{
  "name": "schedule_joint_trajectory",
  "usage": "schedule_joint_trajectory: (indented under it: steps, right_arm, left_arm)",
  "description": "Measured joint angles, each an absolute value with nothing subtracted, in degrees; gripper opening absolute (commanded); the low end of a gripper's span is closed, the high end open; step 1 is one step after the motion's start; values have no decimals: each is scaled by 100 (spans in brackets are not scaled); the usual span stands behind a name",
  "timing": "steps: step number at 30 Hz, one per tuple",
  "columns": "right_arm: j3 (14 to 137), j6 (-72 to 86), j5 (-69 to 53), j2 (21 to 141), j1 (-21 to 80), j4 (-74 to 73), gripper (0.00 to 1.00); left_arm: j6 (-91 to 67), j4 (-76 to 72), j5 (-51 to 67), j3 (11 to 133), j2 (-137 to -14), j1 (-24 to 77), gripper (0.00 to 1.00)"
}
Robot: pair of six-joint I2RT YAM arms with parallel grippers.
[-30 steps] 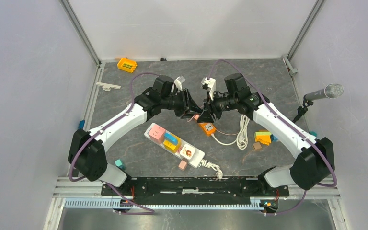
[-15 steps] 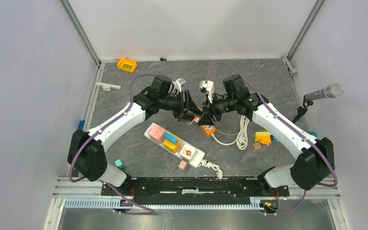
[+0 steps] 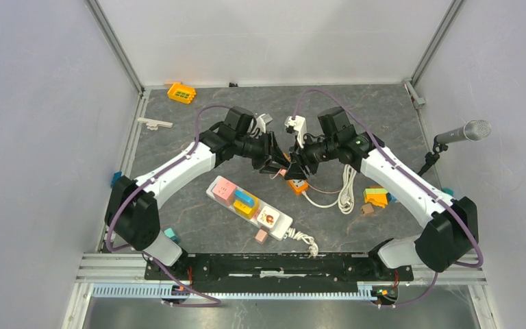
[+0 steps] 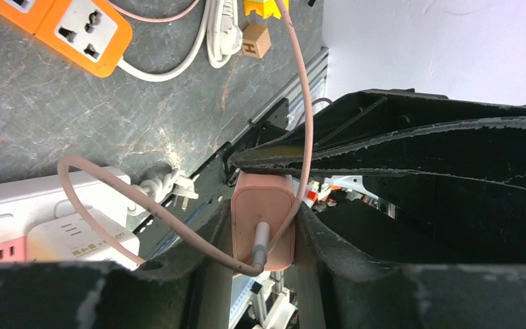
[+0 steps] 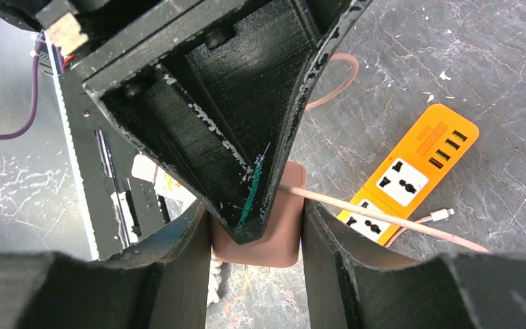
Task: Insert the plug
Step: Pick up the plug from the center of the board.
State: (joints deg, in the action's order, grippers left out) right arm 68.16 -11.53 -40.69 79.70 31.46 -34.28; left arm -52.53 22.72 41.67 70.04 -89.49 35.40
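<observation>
Both left hand [image 3: 274,165] and right hand [image 3: 294,162] tight on plug [image 4: 263,218]; orange strip [image 3: 297,184] and white strip [image 3: 284,225] near.

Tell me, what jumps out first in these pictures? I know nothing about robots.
The left tool and right tool meet over the middle of the table, both pinching one small pink plug with a pink cable trailing off it. Right beside them lies an orange power strip. Nearer the arm bases sits a white power strip crowded with colourful plugs.
</observation>
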Motion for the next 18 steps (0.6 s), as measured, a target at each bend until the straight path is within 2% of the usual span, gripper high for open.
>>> schedule_joint_trajectory:
  steps: [2, 4, 7, 18]
  right_arm:
    - [6816, -1090, -3983, 7970, 3153, -3382, 61]
    - [6812, -972, -3861, 7970, 3177, -3301, 69]
    - [6716, -707, -3649, 7970, 3173, -3063, 88]
    - [5763, 69, -2580, 8276, 2790, -2919, 93]
  left_arm:
    - [-5133, 2416, 4056, 7091, -8952, 3546, 2]
    - [-4991, 2615, 3883, 7212, -8952, 3551, 2]
    - [-4827, 3081, 3350, 7419, -8952, 3548, 2]
    - [-4689, 4547, 799, 7881, -8691, 3271, 2]
